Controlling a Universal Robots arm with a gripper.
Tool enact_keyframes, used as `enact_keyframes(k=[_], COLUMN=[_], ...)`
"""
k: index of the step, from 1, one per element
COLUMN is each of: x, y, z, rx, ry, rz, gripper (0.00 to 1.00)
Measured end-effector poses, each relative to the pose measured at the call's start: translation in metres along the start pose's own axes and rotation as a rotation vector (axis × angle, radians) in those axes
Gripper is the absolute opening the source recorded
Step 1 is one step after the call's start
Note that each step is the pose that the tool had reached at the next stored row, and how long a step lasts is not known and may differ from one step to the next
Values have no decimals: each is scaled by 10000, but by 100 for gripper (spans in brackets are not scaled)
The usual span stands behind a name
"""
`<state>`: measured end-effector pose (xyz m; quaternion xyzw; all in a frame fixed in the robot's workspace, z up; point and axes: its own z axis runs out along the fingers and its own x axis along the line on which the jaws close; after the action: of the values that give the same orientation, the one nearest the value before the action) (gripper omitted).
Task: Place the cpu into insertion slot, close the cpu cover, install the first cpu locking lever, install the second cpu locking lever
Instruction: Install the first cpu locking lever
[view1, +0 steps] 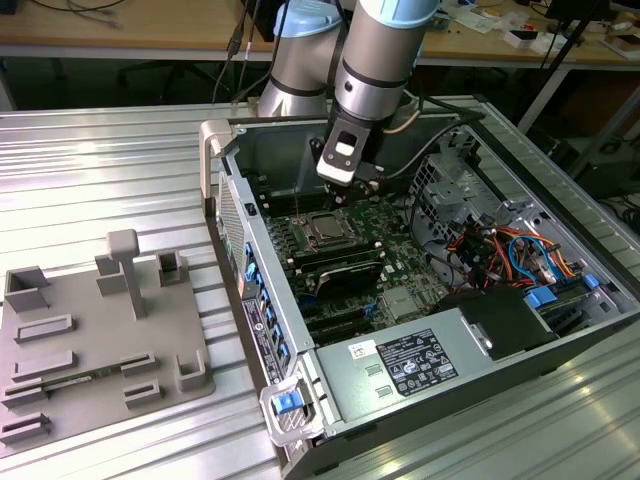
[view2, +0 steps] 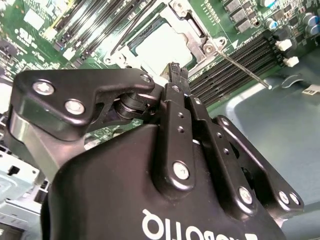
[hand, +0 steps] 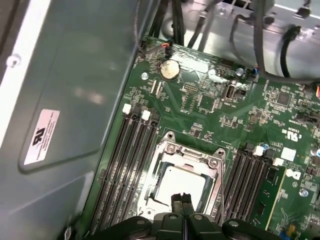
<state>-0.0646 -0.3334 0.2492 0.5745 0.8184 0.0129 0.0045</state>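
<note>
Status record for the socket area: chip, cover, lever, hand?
chip: seated in socket, metal top showing
cover: down around the chip
lever: thin rod angled out over the memory slots, looks unlatched
hand: shut, empty, tips by the chip's edge, contact unclear
board: inside open computer case

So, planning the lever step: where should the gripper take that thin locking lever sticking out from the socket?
Grip the locking lever near its free tip, likely from above: it's a thin bare rod reaching over the memory slots, clear of the socket.
</note>
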Motion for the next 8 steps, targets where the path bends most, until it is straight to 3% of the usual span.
enact_keyframes(k=[8], x=[0], y=[0], z=[0], rx=[7], ry=[25], rz=[-935], gripper=[11])
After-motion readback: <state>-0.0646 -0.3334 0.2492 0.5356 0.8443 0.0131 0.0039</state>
